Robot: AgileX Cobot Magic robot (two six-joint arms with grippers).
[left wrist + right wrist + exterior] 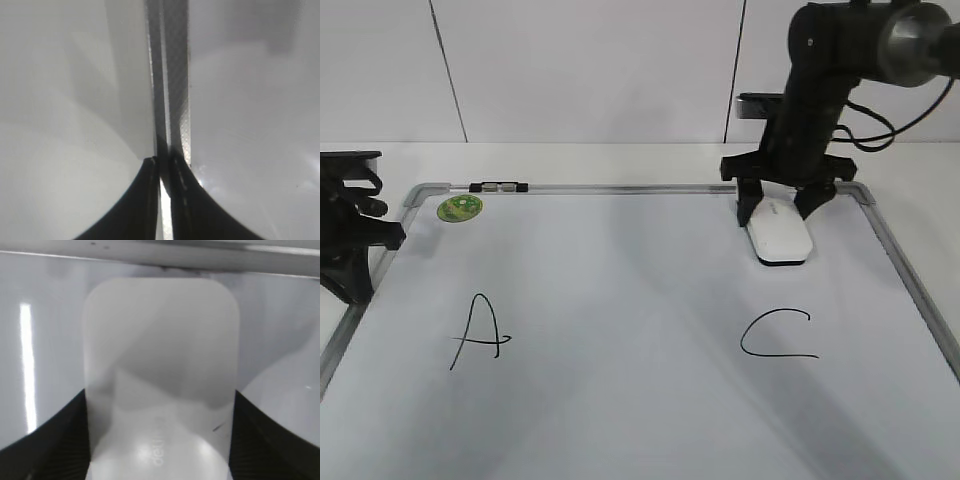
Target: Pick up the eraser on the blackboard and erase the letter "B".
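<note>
The white plastic eraser (780, 236) lies at upper right of the blackboard (620, 420); it looks light, stiff and slippery. The right gripper (783, 208) straddles its long sides with jaws spread, the best place to pinch; the left gripper (161, 162) shows jaws pressed together

white eraser (779, 233), black letters – green sticker (459, 208)

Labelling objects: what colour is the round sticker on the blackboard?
Green sticker; the exterior view shows it best.

We see the right gripper (782, 203) straddling the eraser (779, 233) on the blackboard (620, 300), above the C (777, 334)
</note>
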